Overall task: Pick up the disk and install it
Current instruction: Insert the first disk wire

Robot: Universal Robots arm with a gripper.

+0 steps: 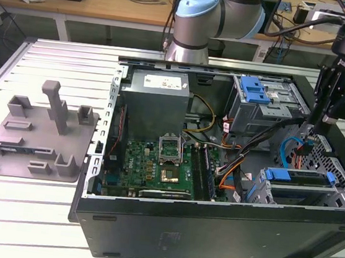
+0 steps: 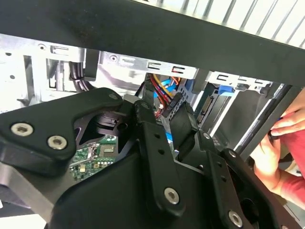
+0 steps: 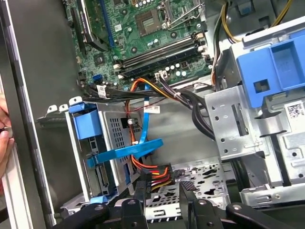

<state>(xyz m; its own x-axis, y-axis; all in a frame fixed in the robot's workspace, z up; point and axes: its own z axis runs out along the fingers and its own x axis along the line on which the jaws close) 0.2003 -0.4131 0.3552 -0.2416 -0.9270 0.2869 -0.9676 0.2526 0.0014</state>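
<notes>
The disk (image 1: 298,178), silver with a blue carrier frame, lies in the lower drive bay at the front corner of the open computer case (image 1: 210,233), on the exterior view's right. In the first wrist view the disk (image 3: 88,125) sits inside its metal cage with a flat blue cable running past it. My gripper (image 1: 314,134) hangs just above and behind that bay. In both wrist views its fingers (image 3: 142,193) flank a black plug (image 3: 157,174) with red, yellow and orange wires. The gripper (image 2: 162,112) is partly open above that plug (image 2: 159,98), close to the disk's rear end.
A second metal cage topped by a blue bracket (image 1: 255,88) stands at the back of the case. Motherboard (image 1: 156,164), power supply (image 1: 157,99) and loose cables fill the middle. A grey fixture plate (image 1: 34,138) lies on the table at the left. A person's hand (image 2: 281,157) rests at the case's edge.
</notes>
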